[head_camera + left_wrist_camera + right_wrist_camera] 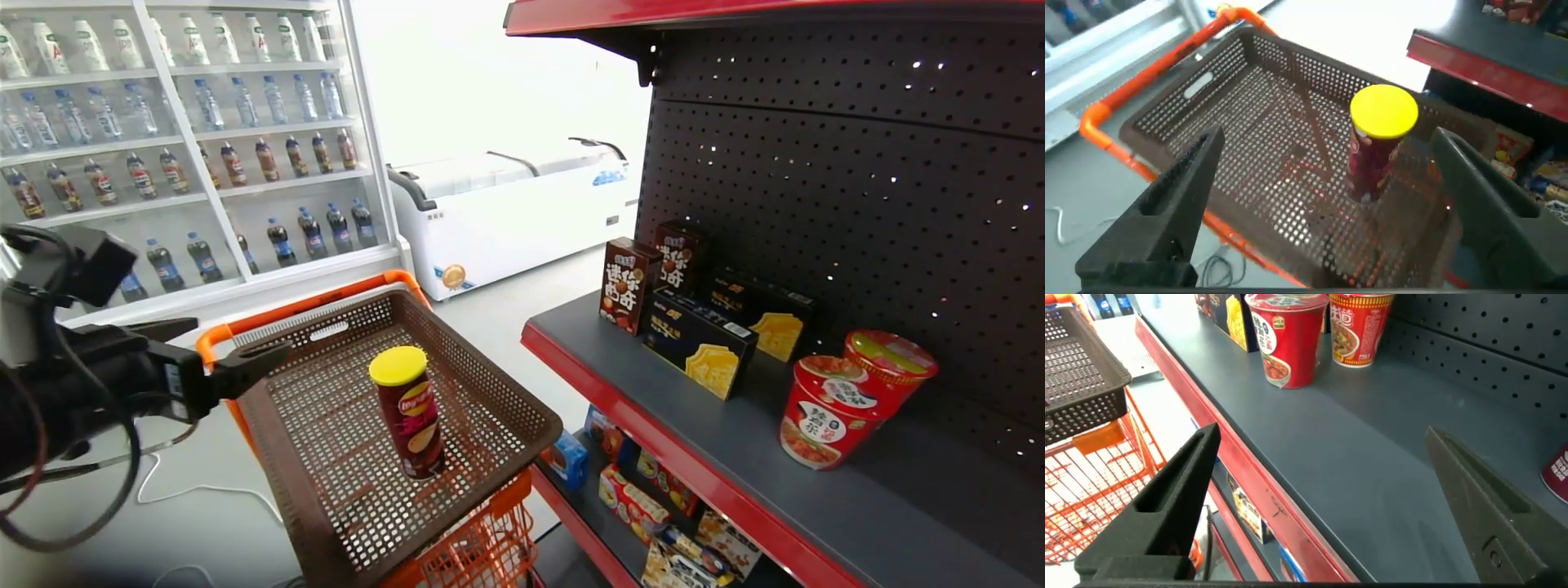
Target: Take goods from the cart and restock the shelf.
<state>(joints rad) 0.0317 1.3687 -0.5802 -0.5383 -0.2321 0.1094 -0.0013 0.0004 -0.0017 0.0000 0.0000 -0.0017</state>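
your left claw (1323, 147) is hanging spread wide and empty, just short of the brown basket (490, 376) that is sitting on the orange cart (306, 304). the chip can (408, 412) is standing upright mid-basket, yellow lid up. you are likely dealing with a light, stiff but crushable tube with a slick wrap, so be closing gently around its mid-body, below the lid. farther out, your right claw (1323, 437) is hovering spread over the grey shelf (1372, 482), near the noodle cups (1286, 339).

left arm (65, 392) is showing a black housing, black cables (131, 465) looping off it, small white label (173, 380) near the wrist. left gripper (1327, 137) and right gripper (1323, 433) are wearing matte black wedge fingers (1167, 498).
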